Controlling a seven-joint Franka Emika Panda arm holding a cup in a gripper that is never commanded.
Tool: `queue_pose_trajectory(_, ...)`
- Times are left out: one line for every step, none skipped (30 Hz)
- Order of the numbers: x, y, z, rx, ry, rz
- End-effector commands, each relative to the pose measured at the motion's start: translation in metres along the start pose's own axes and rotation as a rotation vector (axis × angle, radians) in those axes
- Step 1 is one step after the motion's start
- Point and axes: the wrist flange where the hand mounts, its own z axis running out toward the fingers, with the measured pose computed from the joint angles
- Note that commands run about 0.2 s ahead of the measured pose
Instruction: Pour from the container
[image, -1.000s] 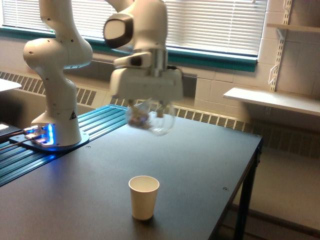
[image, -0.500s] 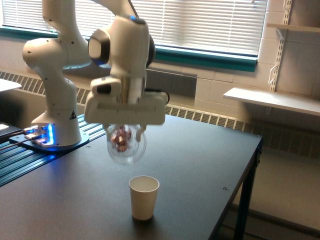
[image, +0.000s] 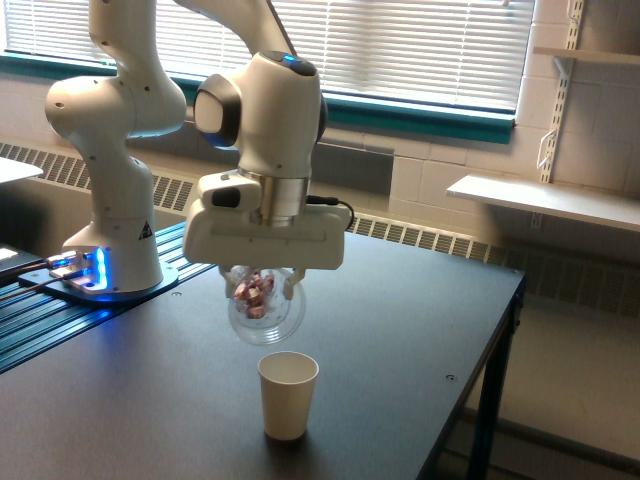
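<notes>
Clear plastic cup (image: 265, 308) hangs clamped in the pincer (image: 262, 285), just above and slightly left of the paper cup (image: 288, 394) on the dark surface (image: 400, 330). Likely light, thin-walled, slick, easily crushed; best held by the side wall, lightly. Tipped: round rim faces near and downward, long axis running far-to-near, pink pieces (image: 250, 291) heaped inside.

White arm bent downward, hand (image: 262, 288) holding the clear cup

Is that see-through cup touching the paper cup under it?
Apart. In the exterior view, dark table shows between the clear cup and the paper cup.
</notes>
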Motion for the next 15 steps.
queue_pose_trajectory(-0.011,-0.005,-0.002,-0.006,-0.019,-0.005)
queue_pose_trajectory(-0.013,-0.004,-0.001,-0.014,-0.04,0.002)
queue_pose_trajectory(-0.017,-0.003,0.002,-0.019,-0.073,-0.004)
queue_pose_trajectory(-0.019,-0.003,0.003,-0.024,-0.084,-0.002)
queue_pose_trajectory(-0.021,-0.003,0.004,-0.028,-0.099,0.0)
queue_pose_trajectory(-0.021,-0.003,0.004,-0.028,-0.111,0.002)
queue_pose_trajectory(-0.022,-0.003,0.004,-0.025,-0.131,0.001)
queue_pose_trajectory(-0.023,-0.003,0.004,-0.027,-0.146,-0.002)
queue_pose_trajectory(-0.024,-0.003,0.005,-0.034,-0.158,-0.003)
queue_pose_trajectory(-0.025,-0.002,0.007,-0.044,-0.167,-0.001)
queue_pose_trajectory(-0.025,-0.002,0.008,-0.054,-0.177,0.0)
queue_pose_trajectory(-0.025,-0.002,0.008,-0.061,-0.185,0.001)
queue_pose_trajectory(-0.025,-0.002,0.009,-0.071,-0.191,0.002)
queue_pose_trajectory(-0.025,-0.003,0.009,-0.074,-0.198,0.006)
queue_pose_trajectory(-0.023,-0.003,0.009,-0.072,-0.206,0.011)
